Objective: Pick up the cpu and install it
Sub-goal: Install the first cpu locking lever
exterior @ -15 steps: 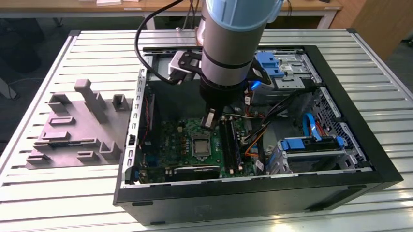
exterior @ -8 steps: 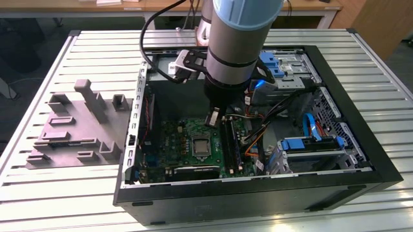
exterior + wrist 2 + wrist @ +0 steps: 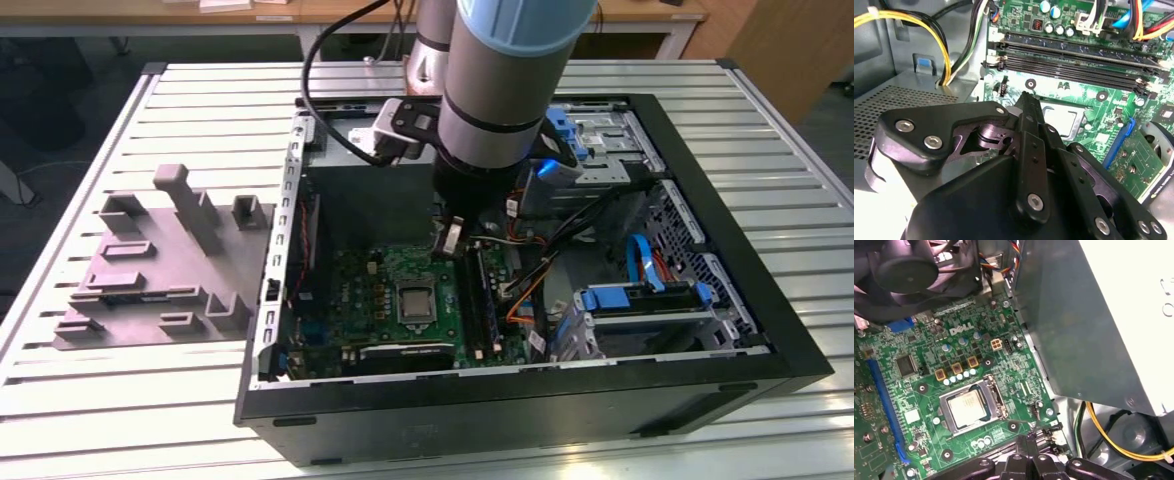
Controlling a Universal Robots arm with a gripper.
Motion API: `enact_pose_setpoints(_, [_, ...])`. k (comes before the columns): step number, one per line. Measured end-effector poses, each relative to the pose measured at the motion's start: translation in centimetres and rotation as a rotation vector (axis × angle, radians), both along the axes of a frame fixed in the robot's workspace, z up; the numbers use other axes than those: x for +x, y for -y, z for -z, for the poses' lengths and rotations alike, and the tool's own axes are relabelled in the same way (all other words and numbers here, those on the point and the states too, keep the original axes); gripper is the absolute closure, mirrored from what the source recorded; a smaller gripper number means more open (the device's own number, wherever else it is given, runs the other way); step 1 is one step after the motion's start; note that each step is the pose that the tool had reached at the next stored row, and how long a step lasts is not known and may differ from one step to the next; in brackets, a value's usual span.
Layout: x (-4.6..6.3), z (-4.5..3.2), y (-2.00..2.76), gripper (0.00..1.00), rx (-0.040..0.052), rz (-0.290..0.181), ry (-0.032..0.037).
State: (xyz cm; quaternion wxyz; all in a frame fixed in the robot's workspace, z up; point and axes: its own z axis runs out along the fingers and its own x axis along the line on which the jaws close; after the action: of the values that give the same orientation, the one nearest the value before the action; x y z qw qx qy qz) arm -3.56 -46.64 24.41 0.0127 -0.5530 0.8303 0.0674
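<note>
**CPU seated in the socket, gripper poised just off it**

In the exterior view, the gripper (image 3: 449, 238) hangs inside the open computer case (image 3: 747, 330), above the green motherboard (image 3: 360, 290). The socket (image 3: 415, 303) lies just below the fingertips, slightly toward the case's front edge. Taking the socket as the landmark, the fingers stand on its far side, near but apart from it. They look drawn together with nothing between them.

In the second wrist view, the black fingers (image 3: 1026, 107) run to a single narrow tip, closed and empty. Just beyond that tip sits the cpu (image 3: 1060, 119), its pale metal top flat within the socket frame. The long memory slots (image 3: 1074, 65) lie past the socket, parallel to its far edge.

In the first wrist view, the cpu (image 3: 967, 407) rests square in the socket (image 3: 995, 396), the frame around it, and the load plate appears closed. The fingertips (image 3: 1026, 444) sit beside the socket's corner, clear of the chip. The grey power-supply box (image 3: 1084, 320) stands well apart from the socket.
</note>
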Motion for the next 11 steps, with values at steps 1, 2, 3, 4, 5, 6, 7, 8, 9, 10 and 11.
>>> enact_pose_setpoints(1, [0.1, 0.0, -0.1, 0.89, -0.0002, 0.0, 0.0])
enact_pose_setpoints(2, [0.1, 0.0, -0.24, 0.89, -0.0007, 0.0, 0.0])
enact_pose_setpoints(3, [0.2, 0.0, -0.37, 0.89, -0.0014, 0.0, -0.0001])
enact_pose_setpoints(4, [0.2, 0.0, -0.46, 0.89, -0.0018, 0.0, -0.0001])
enact_pose_setpoints(5, [0.2, 0.0, -0.55, 0.89, -0.0024, 0.0, -0.0001])
enact_pose_setpoints(6, [0.3, 0.0, -0.64, 0.89, -0.0027, 0.0, -0.0002])
enact_pose_setpoints(7, [0.3, 0.0, -0.74, 0.89, -0.0029, 0.0, -0.0001])
enact_pose_setpoints(8, [0.3, 0.0, -0.88, 0.89, -0.003, 0.0, -0.0001])
enact_pose_setpoints(9, [0.3, 0.0, -1.01, 0.89, -0.0031, 0.0, 0.0])
enact_pose_setpoints(10, [0.3, 0.0, -1.16, 0.89, -0.0031, 0.0, -0.0001])
enact_pose_setpoints(11, [0.3, 0.0, -1.32, 0.89, -0.0031, 0.0, -0.0001])
